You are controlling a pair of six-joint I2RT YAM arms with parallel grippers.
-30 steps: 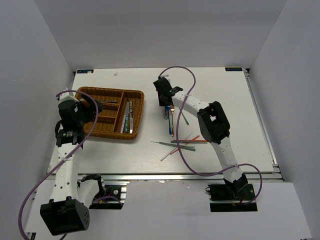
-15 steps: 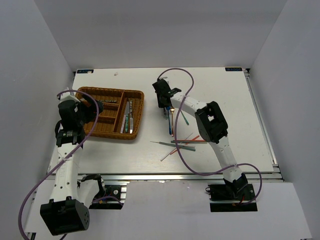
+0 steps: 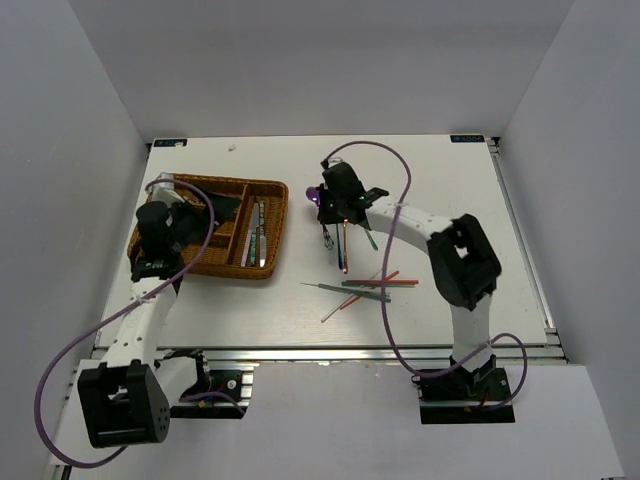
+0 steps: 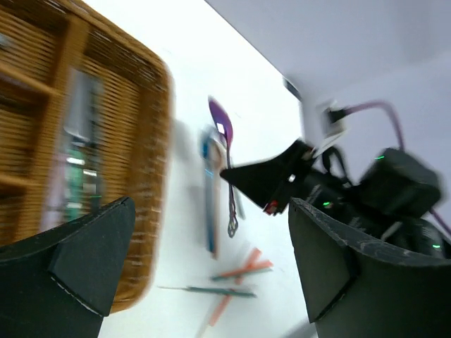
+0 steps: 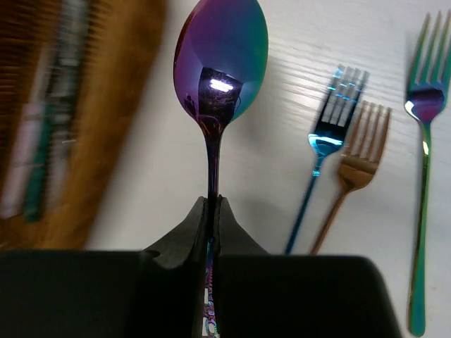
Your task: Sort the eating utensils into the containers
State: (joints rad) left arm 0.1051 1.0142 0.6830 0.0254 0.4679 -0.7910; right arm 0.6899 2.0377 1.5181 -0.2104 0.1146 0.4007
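Note:
My right gripper [image 3: 323,201] is shut on the handle of a purple iridescent spoon [image 5: 220,56], which it holds above the table just right of the wicker tray [image 3: 272,222]; the spoon [image 3: 317,197] points its bowl toward the back of the table. The fingertips [image 5: 204,208] pinch the thin handle. On the table beside it lie a blue fork [image 5: 330,134], a copper fork [image 5: 358,158] and a greenish fork [image 5: 423,148]. Orange, grey and green chopsticks [image 3: 366,285] lie crossed nearer the front. My left gripper [image 3: 222,207] hangs open over the tray with nothing in it [image 4: 211,211]. Several utensils [image 3: 256,232] lie in the tray's right section.
The tray [image 4: 144,134] has wooden dividers and a raised rim. The right gripper [image 4: 271,179] with the spoon [image 4: 220,121] shows in the left wrist view, beyond the tray's edge. White walls enclose the table on three sides.
The right gripper has shut on the purple spoon and lifted it, its arm swinging outward to the right. The left arm has turned and moved over the tray.

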